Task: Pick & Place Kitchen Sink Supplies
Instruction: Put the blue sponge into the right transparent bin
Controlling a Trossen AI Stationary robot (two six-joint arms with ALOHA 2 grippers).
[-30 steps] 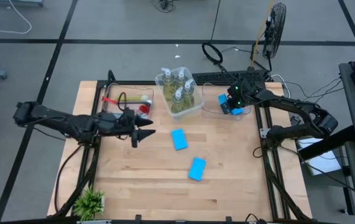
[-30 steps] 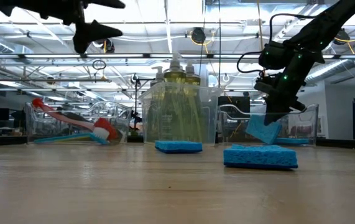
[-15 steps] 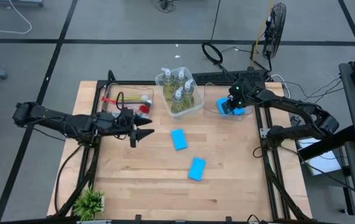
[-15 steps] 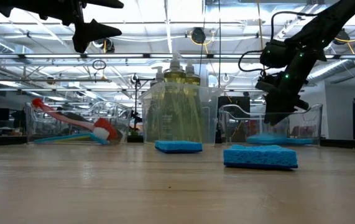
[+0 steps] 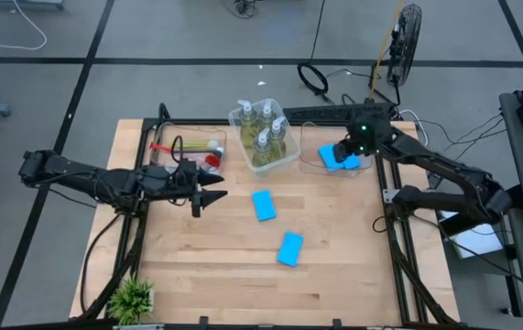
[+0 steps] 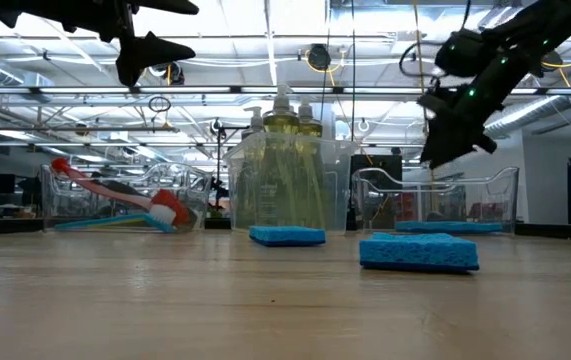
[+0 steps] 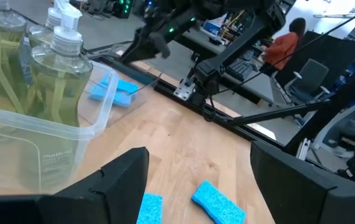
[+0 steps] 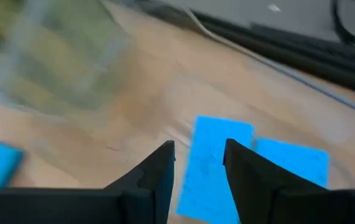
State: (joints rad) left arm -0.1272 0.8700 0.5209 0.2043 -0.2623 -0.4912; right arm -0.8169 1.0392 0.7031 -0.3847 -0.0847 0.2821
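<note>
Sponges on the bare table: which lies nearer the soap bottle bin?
The sponge just below the soap bin; the other sponge lies farther toward the table's front edge.

two dark jointed arms, black tapered claw fingers (image 8: 155, 180), green light near the right wrist

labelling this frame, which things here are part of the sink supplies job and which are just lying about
Job: soap bottles; two sponges on table; two sponges in right bin; dish brushes.
Lying about: potted plant; clear bins; fan.
</note>
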